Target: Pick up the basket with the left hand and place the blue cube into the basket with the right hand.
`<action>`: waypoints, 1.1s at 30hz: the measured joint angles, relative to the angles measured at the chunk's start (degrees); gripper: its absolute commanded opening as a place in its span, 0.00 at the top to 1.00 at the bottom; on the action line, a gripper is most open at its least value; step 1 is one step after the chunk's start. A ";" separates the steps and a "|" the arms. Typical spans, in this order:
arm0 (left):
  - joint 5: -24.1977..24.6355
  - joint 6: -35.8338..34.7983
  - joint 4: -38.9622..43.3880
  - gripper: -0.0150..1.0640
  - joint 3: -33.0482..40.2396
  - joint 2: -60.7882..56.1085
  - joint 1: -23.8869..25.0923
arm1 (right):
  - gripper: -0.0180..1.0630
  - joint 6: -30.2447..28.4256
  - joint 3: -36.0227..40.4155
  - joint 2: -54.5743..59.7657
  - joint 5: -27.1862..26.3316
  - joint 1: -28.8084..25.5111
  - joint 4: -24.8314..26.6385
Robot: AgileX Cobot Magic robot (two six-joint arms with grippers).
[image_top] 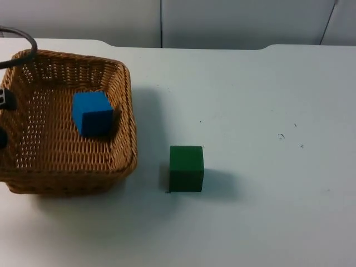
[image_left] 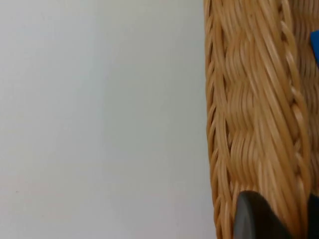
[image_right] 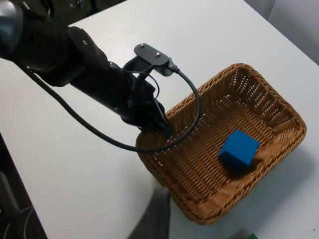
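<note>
The woven wicker basket (image_top: pixel 67 181) is at the table's left. The blue cube (image_top: pixel 92 114) lies inside it, toward its right wall. My left gripper (image_top: pixel 3 118) is at the basket's left rim and is shut on it. In the left wrist view the black fingertips (image_left: pixel 254 219) straddle the wicker wall (image_left: pixel 249 124), with a sliver of the blue cube (image_left: pixel 316 47) past it. The right wrist view looks down from high up on the basket (image_right: pixel 279 99), the blue cube (image_right: pixel 239 149) and the left gripper (image_right: pixel 159 127) clamped on the rim. My right gripper (image_right: pixel 154 219) hangs well clear of the basket.
A green cube (image_top: pixel 186 168) stands on the white table just right of the basket, a small gap away. The table's right half is bare white surface. The grey partition wall (image_top: pixel 222 22) runs along the far edge.
</note>
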 measured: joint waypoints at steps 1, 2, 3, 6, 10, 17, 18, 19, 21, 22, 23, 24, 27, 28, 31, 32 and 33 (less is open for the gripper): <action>-0.27 0.34 -0.03 0.99 0.00 0.41 0.00 | 0.22 0.00 0.85 -0.46 -0.23 0.00 0.00; -0.27 0.34 -0.03 0.99 0.00 0.41 0.00 | 0.22 0.00 0.85 -0.46 -0.23 0.00 0.00; -0.63 0.57 -0.12 0.99 0.00 0.65 0.00 | 0.22 0.11 2.02 -1.04 -0.38 0.00 0.00; -1.35 1.37 -0.48 0.99 0.00 1.19 0.00 | 0.22 0.79 6.88 -2.45 -2.29 0.00 0.00; -2.20 2.41 -0.48 0.99 0.00 1.23 0.00 | 0.22 2.06 13.38 -5.04 -6.09 0.00 -0.10; -3.25 3.56 -0.58 0.99 0.00 1.23 0.00 | 0.22 3.12 20.26 -10.16 -10.08 0.00 -0.10; -3.37 3.67 -0.37 0.99 0.00 1.23 0.00 | 0.22 3.12 20.75 -10.98 -10.22 0.00 -0.10; -3.58 3.64 -0.37 0.99 0.00 1.23 0.00 | 0.22 3.12 21.10 -11.62 -10.36 0.00 -0.10; -3.70 3.70 -0.23 0.99 0.00 1.23 0.00 | 0.22 3.47 21.20 -12.18 -10.44 0.00 -0.10; -3.85 3.80 -0.23 0.99 0.00 1.23 0.00 | 0.22 3.75 21.20 -12.50 -10.44 0.00 -0.10; -3.84 3.80 -0.14 0.99 0.00 1.32 0.00 | 0.22 3.88 21.20 -12.84 -10.44 0.00 -0.10; -3.99 3.80 -0.14 0.99 0.00 1.32 0.00 | 0.22 3.97 21.20 -13.16 -10.44 0.00 -0.10; -4.25 3.80 -0.02 0.99 0.00 1.74 0.00 | 0.22 4.14 21.20 -13.62 -10.48 0.00 -0.10; -4.30 3.80 0.09 0.99 0.00 2.29 0.00 | 0.22 4.14 21.20 -13.77 -10.48 0.00 0.13; -4.67 3.80 0.09 0.99 0.00 3.55 0.00 | 0.22 4.14 21.20 -13.88 -10.48 0.00 0.31; -4.71 3.80 0.09 0.99 0.00 4.08 0.00 | 0.22 4.14 21.20 -13.98 -10.48 0.00 0.39; -4.97 3.80 0.09 0.99 0.00 4.61 0.00 | 0.22 4.14 21.20 -13.98 -10.57 0.00 0.87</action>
